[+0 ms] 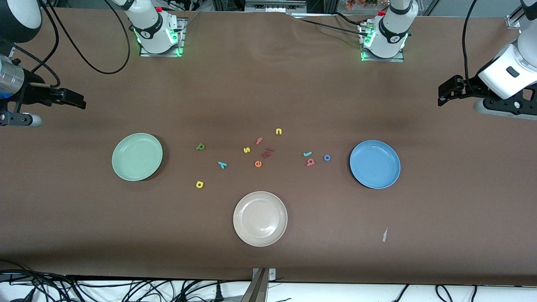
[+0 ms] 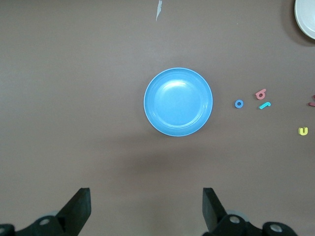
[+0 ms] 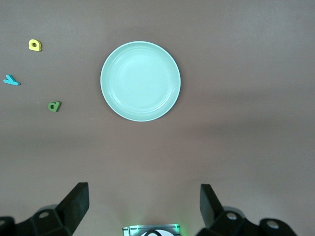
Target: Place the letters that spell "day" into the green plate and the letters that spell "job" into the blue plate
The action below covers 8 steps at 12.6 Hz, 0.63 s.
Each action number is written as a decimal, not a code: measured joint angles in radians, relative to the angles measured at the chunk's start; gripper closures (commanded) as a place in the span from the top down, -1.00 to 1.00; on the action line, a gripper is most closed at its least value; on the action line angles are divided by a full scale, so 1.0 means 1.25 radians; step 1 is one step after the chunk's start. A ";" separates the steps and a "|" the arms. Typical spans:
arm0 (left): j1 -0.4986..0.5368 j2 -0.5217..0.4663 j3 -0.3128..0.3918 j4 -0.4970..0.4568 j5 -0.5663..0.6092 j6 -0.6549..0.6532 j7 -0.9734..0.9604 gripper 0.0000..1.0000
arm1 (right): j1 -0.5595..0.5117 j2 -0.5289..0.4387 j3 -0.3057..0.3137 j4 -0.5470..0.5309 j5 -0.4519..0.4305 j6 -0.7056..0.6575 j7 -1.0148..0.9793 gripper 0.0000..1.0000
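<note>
Stage: No letter lies in any plate; sorting has not begun, judging from the layout.
Green plate: The round pale mint-green plate sits toward the right arm's end of the table, empty.
Blue plate: The round mid-blue plate sits toward the left arm's end, empty.
"day" set: The olive-green foam "d", teal foam "y" and yellow foam "a" lie flat on the brown table cover, between the green plate and the central cluster. Each stands apart from its neighbours, which should leave finger room on both sides.
"job" set: The teal hooked foam "j" and salmon-pink foam "b" lie just beside each other; the blue foam ring "o" lies near them, closest to the blue plate. The j–b spacing is the tightest and may call for a careful approach.
Distractors: A yellow "n", yellow "s", pink "f", orange "e" and dark red pieces occupy the centre. A cream-white plate lies nearest the front camera.
Left gripper: The left gripper hangs high at its own end of the table, looking down on the blue plate, fingers spread wide and empty.
Right gripper: The right gripper hangs likewise over its end, above the green plate's region, fingers spread and empty.
Allocation: Each arm is stationed by the plate and letter set closest to it, so neither need cross the other.
</note>
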 measured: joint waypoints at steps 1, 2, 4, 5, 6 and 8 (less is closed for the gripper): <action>0.000 0.000 0.000 0.000 0.000 0.000 0.000 1.00 | 0.000 0.002 0.000 0.000 0.001 0.000 0.007 1.00; 0.000 0.000 0.000 0.000 0.000 0.000 0.000 1.00 | 0.002 0.003 0.001 0.000 0.002 0.001 0.018 1.00; 0.000 0.000 0.000 0.000 0.000 0.000 0.000 1.00 | 0.013 0.005 0.004 0.000 0.003 0.001 0.027 1.00; 0.000 0.000 0.000 0.000 0.000 0.000 0.000 1.00 | 0.019 0.007 0.005 0.000 0.005 0.003 0.030 1.00; 0.000 0.000 0.000 0.000 0.000 0.000 0.000 1.00 | 0.026 0.010 0.005 0.000 0.011 0.008 0.036 1.00; 0.000 0.000 0.000 0.000 0.000 0.000 0.000 1.00 | 0.042 0.018 0.006 0.000 0.019 0.020 0.073 1.00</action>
